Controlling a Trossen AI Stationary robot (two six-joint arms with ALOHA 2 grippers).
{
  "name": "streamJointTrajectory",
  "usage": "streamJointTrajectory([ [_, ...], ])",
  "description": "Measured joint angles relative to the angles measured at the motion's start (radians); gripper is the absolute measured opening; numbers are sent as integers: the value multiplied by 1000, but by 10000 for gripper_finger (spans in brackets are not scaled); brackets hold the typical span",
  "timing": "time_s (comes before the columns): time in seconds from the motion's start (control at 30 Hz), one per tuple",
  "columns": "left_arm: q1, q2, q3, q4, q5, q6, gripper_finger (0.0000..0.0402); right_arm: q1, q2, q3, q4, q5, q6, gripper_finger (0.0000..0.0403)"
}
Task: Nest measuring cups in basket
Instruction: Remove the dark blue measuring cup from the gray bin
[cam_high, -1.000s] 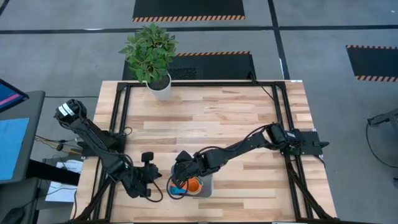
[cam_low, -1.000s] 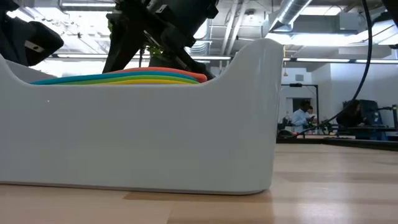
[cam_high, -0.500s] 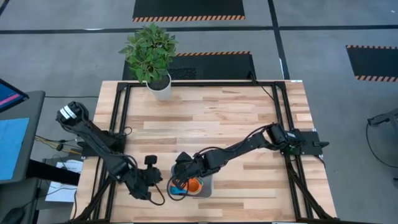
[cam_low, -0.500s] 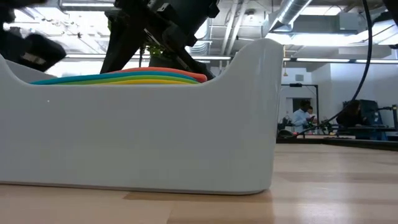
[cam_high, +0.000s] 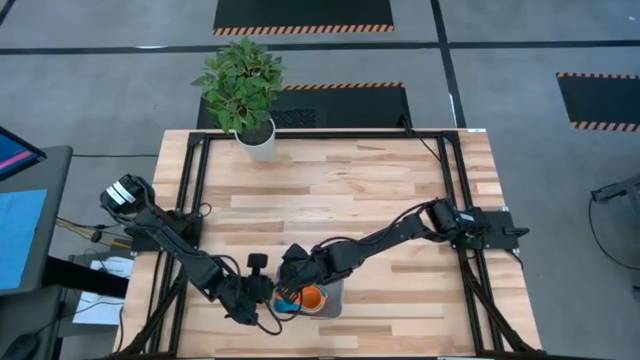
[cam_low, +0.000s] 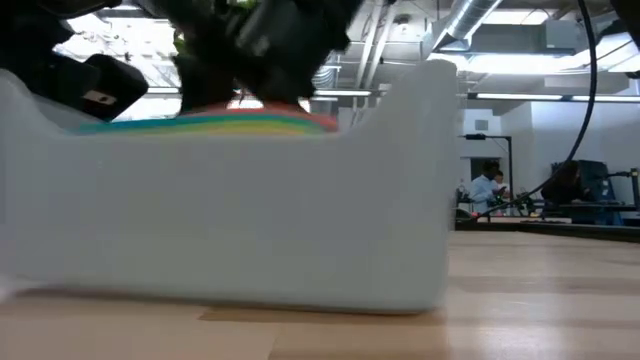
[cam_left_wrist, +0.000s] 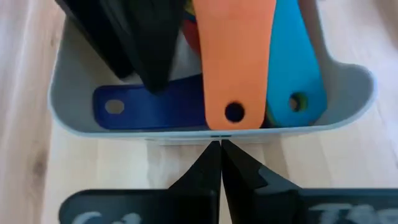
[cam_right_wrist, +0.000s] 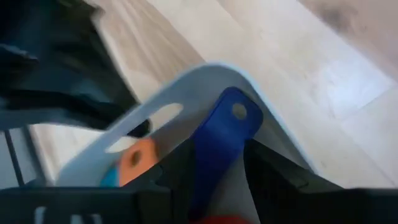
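Several measuring cups (cam_high: 304, 297) sit stacked inside the basket (cam_high: 334, 290), which rests on the tabletop (cam_high: 350, 190) near its front edge, at about 6 o'clock in the high view. An orange cup shows on top there. From the left wrist, an orange handle (cam_left_wrist: 235, 62) lies over a light blue handle (cam_left_wrist: 297, 68), both reaching to the basket's rim, while a dark blue handle (cam_left_wrist: 149, 107) lies crosswise along the near wall. At table height the cups' rims show as coloured bands — yellow, green, red — just above the basket wall.

The right end effector (cam_high: 291, 272) is down over the basket's 10 o'clock corner, its fingers partly spread on either side of the dark blue handle (cam_right_wrist: 219, 146), one finger inside the basket; whether the pads actually press the handle cannot be told.

The left end effector (cam_high: 262, 297) is fully closed and empty, its fingertips (cam_left_wrist: 219, 163) pressed together just outside the basket's wall, at 9 o'clock of it in the high view — touching or very nearly so.

Farther off, a potted plant (cam_high: 243, 88) in a white pot stands at the tabletop's far edge, near 11 o'clock. People show in the room behind (cam_low: 489, 188).
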Motion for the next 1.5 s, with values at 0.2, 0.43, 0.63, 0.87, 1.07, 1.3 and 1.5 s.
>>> streamJointTrajectory([
  [0.2,11,0,8,-13,5,18,0,-7,27,3,43,-10,-8,170],
  [0.43,10,0,8,-21,15,17,0,-9,22,0,65,3,-23,157],
  [0.63,10,0,8,-11,15,28,0,-10,22,-1,61,-7,-12,157],
  [0.87,14,0,8,-6,5,40,0,-10,22,-1,71,-14,-14,155],
  [1.07,33,-1,8,2,10,63,0,-10,22,-3,83,-21,-26,144],
  [1.3,37,-1,8,14,-1,61,0,-10,26,-3,89,-28,-22,104],
  [1.5,37,-1,9,15,2,60,0,-8,26,-3,88,-28,-48,58],
])
